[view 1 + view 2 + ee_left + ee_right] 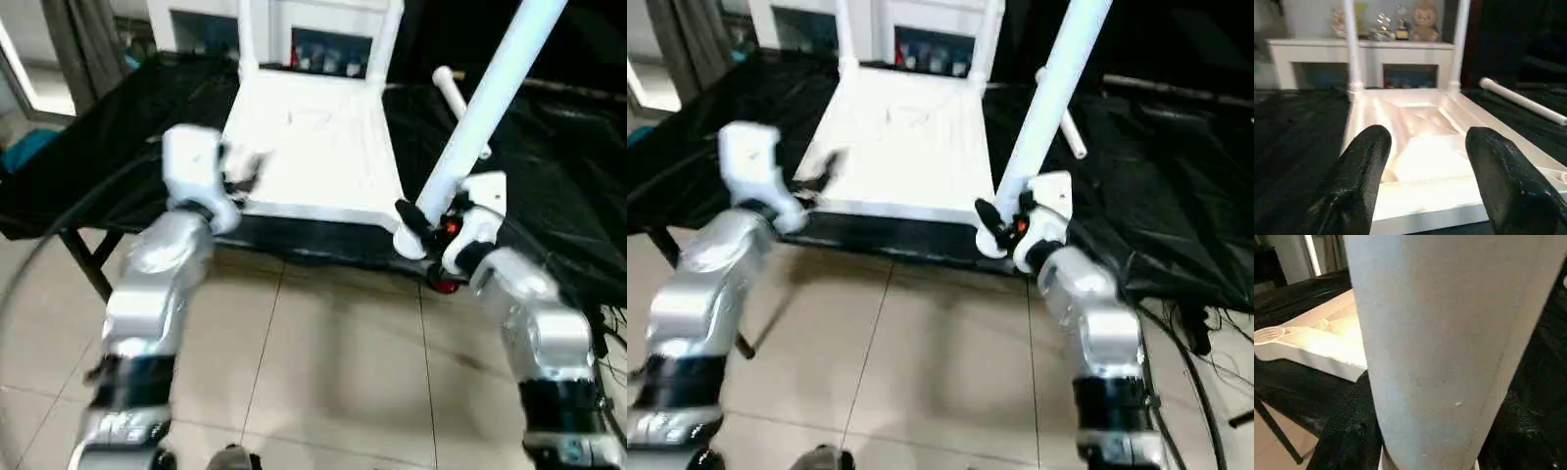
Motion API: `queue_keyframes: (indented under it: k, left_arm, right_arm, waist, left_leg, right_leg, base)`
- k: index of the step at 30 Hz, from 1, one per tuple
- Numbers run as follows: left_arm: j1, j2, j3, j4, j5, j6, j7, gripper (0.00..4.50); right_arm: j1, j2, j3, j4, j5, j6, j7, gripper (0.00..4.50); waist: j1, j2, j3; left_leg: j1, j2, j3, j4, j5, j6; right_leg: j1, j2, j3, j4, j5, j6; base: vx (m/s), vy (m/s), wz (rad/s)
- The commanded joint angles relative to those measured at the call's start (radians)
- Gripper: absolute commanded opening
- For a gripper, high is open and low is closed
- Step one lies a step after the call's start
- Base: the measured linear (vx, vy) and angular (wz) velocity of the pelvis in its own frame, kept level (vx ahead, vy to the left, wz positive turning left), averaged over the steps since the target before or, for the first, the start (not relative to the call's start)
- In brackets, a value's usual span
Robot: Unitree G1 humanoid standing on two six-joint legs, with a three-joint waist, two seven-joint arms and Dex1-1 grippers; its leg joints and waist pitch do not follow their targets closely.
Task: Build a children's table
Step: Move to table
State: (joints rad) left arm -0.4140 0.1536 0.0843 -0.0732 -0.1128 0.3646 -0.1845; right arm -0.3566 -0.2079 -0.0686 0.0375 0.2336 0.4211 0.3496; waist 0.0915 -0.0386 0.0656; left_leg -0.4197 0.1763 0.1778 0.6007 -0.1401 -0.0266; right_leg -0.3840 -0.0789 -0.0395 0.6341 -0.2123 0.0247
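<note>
Upside down on the black-draped counter (118, 127): the white tabletop (318, 147), ribbed underside facing up, near edge close to the counter's front rim. Two legs (247, 34) already standing upright in the far corner sockets, in front of a white cabinet (323, 29) with glass doors. A third, loose leg (456, 103) lying flat on the black cloth just beyond the tabletop's right side, apart from it.

Right end effector (419, 227) closed around the thick lower end of a fourth leg (490, 108), held tilted, its upper end leaning away to the right and out past the frame's top; lower end poised at the tabletop's near right corner, contact with the socket impossible to tell. From the right wrist view, the held leg (1449, 347) up close, clamped between the black fingers (1349, 431), with a near corner of the tabletop (1312, 340) and its round socket visible beyond — detail lost in the head views.

Left end effector (823, 171) spread open and holding nothing, hovering at the tabletop's near left edge. From the left wrist view, both black fingers (1359, 171) well apart, framing the ribbed underside (1420, 142), the two standing legs, the loose leg (1523, 100) on the cloth, and a teddy bear (1422, 19) and other trinkets on top of the cabinet, which the head views cut off.

Below the counter, pale floor tiles (323, 362) under both silver forearms.
</note>
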Motion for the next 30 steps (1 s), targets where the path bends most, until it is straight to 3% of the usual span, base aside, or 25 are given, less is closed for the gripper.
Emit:
queue_keyframes:
  k: [1, 3, 5, 6, 8, 11, 13, 14, 15, 16, 17, 18, 19, 20, 21, 22, 23, 24, 25, 26, 27, 29, 30]
  left_arm:
    - [0.032, -0.023, -0.009, -0.059, 0.007, 0.011, 0.031, 2.98]
    - [0.115, -0.048, -0.017, -0.127, 0.014, 0.012, 0.066, 2.98]
    - [0.127, -0.052, -0.019, -0.133, 0.019, 0.007, 0.076, 2.98]
    - [0.134, -0.051, -0.024, -0.133, 0.023, 0.000, 0.080, 2.98]
    - [0.137, -0.044, -0.032, -0.123, 0.038, -0.019, 0.083, 2.98]
    - [0.125, -0.048, -0.025, -0.118, 0.039, -0.016, 0.082, 2.98]
    - [0.123, -0.046, -0.026, -0.116, 0.042, -0.015, 0.079, 2.98]
    - [0.125, -0.047, -0.028, -0.119, 0.042, -0.013, 0.080, 2.98]
    - [0.123, -0.048, -0.032, -0.119, 0.036, -0.009, 0.073, 2.98]
    - [0.122, -0.046, -0.036, -0.119, 0.034, -0.008, 0.071, 2.98]
    - [0.117, -0.046, -0.041, -0.118, 0.034, -0.010, 0.070, 2.98]
    - [0.115, -0.046, -0.044, -0.117, 0.036, -0.013, 0.071, 2.98]
    - [0.115, -0.046, -0.044, -0.117, 0.036, -0.013, 0.071, 2.98]
    - [0.112, -0.047, -0.046, -0.115, 0.037, -0.016, 0.073, 2.98]
    - [0.112, -0.048, -0.046, -0.114, 0.037, -0.016, 0.073, 2.98]
    - [0.112, -0.047, -0.047, -0.113, 0.038, -0.018, 0.073, 2.98]
    - [0.112, -0.046, -0.047, -0.112, 0.040, -0.019, 0.072, 2.98]
    - [0.111, -0.045, -0.046, -0.111, 0.039, -0.019, 0.071, 2.98]
    - [0.111, -0.044, -0.045, -0.111, 0.038, -0.019, 0.070, 2.98]
    - [0.110, -0.043, -0.045, -0.109, 0.039, -0.019, 0.070, 2.98]
    - [0.109, -0.043, -0.045, -0.108, 0.040, -0.020, 0.070, 2.98]
    - [0.105, -0.039, -0.046, -0.104, 0.040, -0.021, 0.069, 2.98]
    - [0.104, -0.038, -0.046, -0.103, 0.040, -0.021, 0.068, 2.98]
  right_arm:
    - [0.021, 0.001, 0.007, -0.021, -0.018, -0.032, -0.008, 1.93]
    - [0.063, 0.047, -0.027, -0.050, 0.018, -0.050, -0.024, 1.93]
    - [0.070, 0.053, -0.029, -0.058, 0.019, -0.053, -0.027, 1.93]
    - [0.077, 0.054, -0.023, -0.062, 0.013, -0.058, -0.031, 1.93]
    - [0.089, 0.059, -0.011, -0.070, 0.006, -0.068, -0.039, 1.93]
    - [0.092, 0.060, 0.000, -0.079, 0.008, -0.068, -0.038, 1.93]
    - [0.091, 0.059, 0.004, -0.078, 0.010, -0.070, -0.034, 1.93]
    - [0.092, 0.062, 0.003, -0.080, 0.010, -0.071, -0.031, 1.93]
    - [0.092, 0.066, 0.001, -0.081, 0.008, -0.072, -0.031, 1.93]
    - [0.093, 0.068, 0.001, -0.081, 0.007, -0.073, -0.031, 1.93]
    - [0.092, 0.069, 0.001, -0.081, 0.009, -0.074, -0.031, 1.93]
    - [0.092, 0.069, 0.002, -0.081, 0.010, -0.075, -0.032, 1.93]
    - [0.092, 0.069, 0.002, -0.081, 0.010, -0.075, -0.032, 1.93]
    - [0.089, 0.068, 0.005, -0.078, 0.012, -0.078, -0.032, 1.93]
    - [0.089, 0.068, 0.005, -0.077, 0.012, -0.079, -0.032, 1.93]
    - [0.085, 0.070, 0.008, -0.073, 0.013, -0.082, -0.032, 1.93]
    - [0.084, 0.071, 0.009, -0.072, 0.014, -0.084, -0.033, 1.93]
    - [0.083, 0.072, 0.010, -0.071, 0.014, -0.084, -0.033, 1.93]
    - [0.082, 0.072, 0.010, -0.070, 0.014, -0.085, -0.033, 1.93]
    - [0.081, 0.073, 0.012, -0.068, 0.013, -0.086, -0.032, 1.93]
    - [0.080, 0.073, 0.013, -0.067, 0.012, -0.088, -0.031, 1.93]
    - [0.077, 0.074, 0.019, -0.062, 0.011, -0.091, -0.024, 1.93]
    - [0.076, 0.074, 0.021, -0.060, 0.010, -0.092, -0.022, 1.93]
  waist:
    - [-0.003, 0.002, -0.074]
    - [-0.002, 0.001, -0.073]
    - [-0.004, 0.000, -0.074]
    - [-0.003, 0.003, -0.074]
    - [-0.006, 0.001, -0.069]
    - [-0.009, 0.003, -0.063]
    - [-0.018, 0.004, -0.051]
    - [-0.021, 0.003, -0.049]
    - [-0.029, 0.005, -0.041]
    - [-0.037, 0.011, -0.037]
    - [-0.041, 0.016, -0.036]
    - [-0.057, 0.023, -0.035]
    - [-0.065, 0.029, -0.037]
    - [-0.069, 0.029, -0.037]
    - [-0.080, 0.024, -0.034]
    - [-0.089, 0.012, -0.036]
    - [-0.087, 0.010, -0.040]
    - [-0.081, 0.001, -0.047]
    - [-0.070, -0.001, -0.053]
    - [-0.067, -0.002, -0.057]
    - [-0.065, 0.002, -0.060]
    - [-0.068, 0.013, -0.071]
    - [-0.074, 0.019, -0.077]
  left_leg:
    - [0.047, 0.053, -0.016, -0.079, -0.259, -0.053]
    - [0.042, 0.054, -0.018, -0.082, -0.272, -0.055]
    - [0.043, 0.052, -0.018, -0.081, -0.286, -0.047]
    - [0.045, 0.050, -0.019, -0.082, -0.298, -0.050]
    - [0.045, 0.050, -0.021, -0.086, -0.335, -0.062]
    - [0.064, 0.051, -0.028, -0.089, -0.493, -0.098]
    - [0.091, 0.046, -0.035, -0.087, -0.646, -0.108]
    - [0.102, 0.045, -0.036, -0.086, -0.682, -0.107]
    - [0.125, 0.043, -0.040, -0.084, -0.744, -0.102]
    - [0.127, 0.043, -0.048, -0.089, -0.775, -0.105]
    - [0.131, 0.046, -0.052, -0.095, -0.798, -0.109]
    - [0.128, 0.055, -0.062, -0.115, -0.859, -0.121]
    - [0.129, 0.061, -0.066, -0.133, -0.907, -0.128]
    - [0.130, 0.062, -0.067, -0.139, -0.919, -0.130]
    - [0.137, 0.057, -0.060, -0.135, -0.921, -0.128]
    - [0.131, 0.046, -0.056, -0.116, -0.871, -0.116]
    - [0.126, 0.039, -0.050, -0.104, -0.821, -0.106]
    - [0.104, 0.028, -0.036, -0.087, -0.684, -0.072]
    - [0.093, 0.023, -0.025, -0.077, -0.559, -0.040]
    - [0.084, 0.024, -0.024, -0.080, -0.510, -0.027]
    - [0.074, 0.028, -0.025, -0.089, -0.455, -0.014]
    - [0.101, 0.038, -0.029, -0.101, -0.430, 0.004]
    - [0.124, 0.049, -0.036, -0.108, -0.410, 0.031]
  right_leg:
    - [0.017, -0.057, 0.033, -0.083, -0.157, -0.148]
    - [0.021, -0.059, 0.034, -0.082, -0.149, -0.148]
    - [0.019, -0.055, 0.033, -0.085, -0.149, -0.141]
    - [0.017, -0.054, 0.034, -0.087, -0.171, -0.134]
    - [0.014, -0.054, 0.034, -0.093, -0.226, -0.118]
    - [0.010, -0.060, 0.033, -0.110, -0.417, -0.074]
    - [0.005, -0.054, 0.019, -0.139, -0.600, -0.040]
    - [0.007, -0.051, 0.011, -0.148, -0.646, -0.034]
    - [0.013, -0.043, -0.009, -0.167, -0.702, -0.031]
    - [0.031, -0.040, -0.024, -0.175, -0.697, -0.030]
    - [0.038, -0.037, -0.032, -0.174, -0.677, -0.033]
    - [0.061, -0.027, -0.048, -0.159, -0.610, -0.042]
    - [0.076, -0.023, -0.050, -0.140, -0.534, -0.060]
    - [0.081, -0.023, -0.051, -0.137, -0.514, -0.067]
    - [0.081, -0.030, -0.054, -0.144, -0.521, -0.076]
    - [0.090, -0.047, -0.052, -0.163, -0.594, -0.070]
    - [0.098, -0.060, -0.048, -0.176, -0.647, -0.063]
    - [0.119, -0.086, -0.031, -0.192, -0.736, -0.047]
    - [0.125, -0.097, -0.016, -0.200, -0.766, -0.048]
    - [0.133, -0.095, -0.014, -0.197, -0.748, -0.053]
    - [0.139, -0.079, -0.018, -0.187, -0.681, -0.067]
    - [0.127, -0.052, -0.024, -0.161, -0.490, -0.131]
    - [0.117, -0.038, -0.030, -0.137, -0.331, -0.189]
  base:
    - [0.000, 0.000, 0.00]
    - [0.000, 0.000, 0.00]
    - [0.000, 0.000, 0.00]
    - [0.000, 0.000, 0.00]
    - [0.000, 0.000, 0.00]
    - [0.000, 0.000, 0.00]
    - [0.000, 0.000, 0.00]
    - [0.000, 0.000, 0.00]
    - [0.000, 0.000, 0.00]
    - [0.000, 0.000, 0.00]
    - [0.000, 0.000, 0.00]
    - [0.000, 0.000, 0.00]
    - [0.000, 0.000, 0.00]
    - [0.000, 0.000, 0.00]
    - [0.050, 0.017, -0.15]
    - [0.050, 0.017, -0.15]
    - [0.055, 0.007, -0.19]
    - [0.076, -0.007, -0.14]
    - [0.076, -0.007, -0.14]
    - [0.074, -0.013, -0.08]
    - [0.000, 0.000, 0.00]
    - [0.100, -0.006, 0.00]
    - [0.194, -0.013, 0.07]
